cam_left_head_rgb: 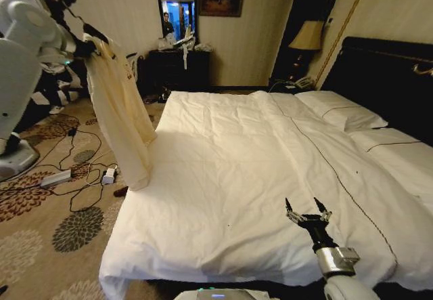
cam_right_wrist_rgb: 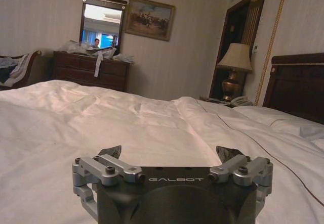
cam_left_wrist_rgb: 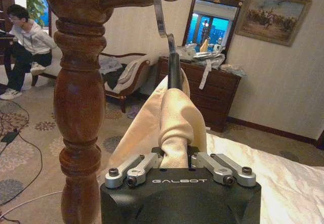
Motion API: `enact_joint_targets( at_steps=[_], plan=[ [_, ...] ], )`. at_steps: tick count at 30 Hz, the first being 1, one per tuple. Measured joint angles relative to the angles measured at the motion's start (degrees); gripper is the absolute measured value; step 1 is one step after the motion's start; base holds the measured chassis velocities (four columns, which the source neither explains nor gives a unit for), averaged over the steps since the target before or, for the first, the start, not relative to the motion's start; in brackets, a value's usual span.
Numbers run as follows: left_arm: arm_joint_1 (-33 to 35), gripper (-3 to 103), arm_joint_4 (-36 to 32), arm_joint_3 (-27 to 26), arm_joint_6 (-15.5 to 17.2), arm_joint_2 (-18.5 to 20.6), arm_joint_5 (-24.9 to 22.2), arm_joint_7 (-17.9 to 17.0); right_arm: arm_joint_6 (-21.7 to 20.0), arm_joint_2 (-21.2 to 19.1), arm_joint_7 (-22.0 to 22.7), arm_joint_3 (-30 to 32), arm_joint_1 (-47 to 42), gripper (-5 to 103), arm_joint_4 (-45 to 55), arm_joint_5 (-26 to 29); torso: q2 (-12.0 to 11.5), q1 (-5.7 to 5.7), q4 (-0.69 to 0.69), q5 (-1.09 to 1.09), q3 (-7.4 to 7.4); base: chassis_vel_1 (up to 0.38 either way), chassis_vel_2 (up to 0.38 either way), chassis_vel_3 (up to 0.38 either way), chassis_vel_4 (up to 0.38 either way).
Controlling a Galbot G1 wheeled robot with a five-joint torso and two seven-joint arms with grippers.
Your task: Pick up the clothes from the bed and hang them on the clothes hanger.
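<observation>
Left gripper: clamped on a bunched fold of the clothes, at the upper left of the head view, raised beside the coat stand; to my eye it held the fabric up so the hook could sit over the stand's arm.
Clothes: a cream, thin, wrinkled shirt, off the bed and draped long and slack at the left of the head view, its hem hanging above the carpet beside the mattress edge.
Clothes hanger: a slim black neck rising out of the collar, with a pale metal hook curving up to the stand's branch; whether the hook bore the weight yet I could not tell.
Coat stand: turned, polished brown wood, a bulbous column at the left of the left wrist view, close to the shirt.
Right gripper: fingers spread wide, holding nothing, low over the duvet in the lower right of the head view, seemingly waiting.
Bed: a white duvet, softly creased, with piped pillows against a black headboard at the right.
Progress: I judged the hanging nearly done, with release left.
</observation>
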Motion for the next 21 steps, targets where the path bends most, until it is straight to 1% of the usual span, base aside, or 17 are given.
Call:
enact_joint_targets(
  at_steps=[8,13,20,21],
  plan=[
    [0.9,17,-1.3,-0.4,0.0,0.5,-0.1,-1.0,0.0,0.0,0.0,0.0,0.0,100,0.0,0.0,0.0,0.00,0.00,0.00,0.00,0.000,0.000,0.000,0.000],
    [1.0,17,-1.3,-0.5,0.0,0.8,-0.2,-0.9,0.0,0.0,0.0,0.0,0.0,100,0.0,0.0,0.0,0.00,0.02,0.00,0.00,0.000,0.000,0.000,0.000],
    [1.6,17,-1.6,-1.0,0.0,0.8,0.2,-1.0,0.0,0.0,0.0,0.0,0.0,100,0.0,0.0,0.0,0.00,0.00,0.00,0.00,0.000,0.000,0.000,0.000],
    [1.6,15,-1.7,-1.1,0.0,0.8,0.3,-1.2,0.0,0.0,0.0,0.0,0.0,100,0.0,0.0,0.0,0.00,0.00,0.00,0.00,0.000,0.000,0.000,0.000]
  ],
)
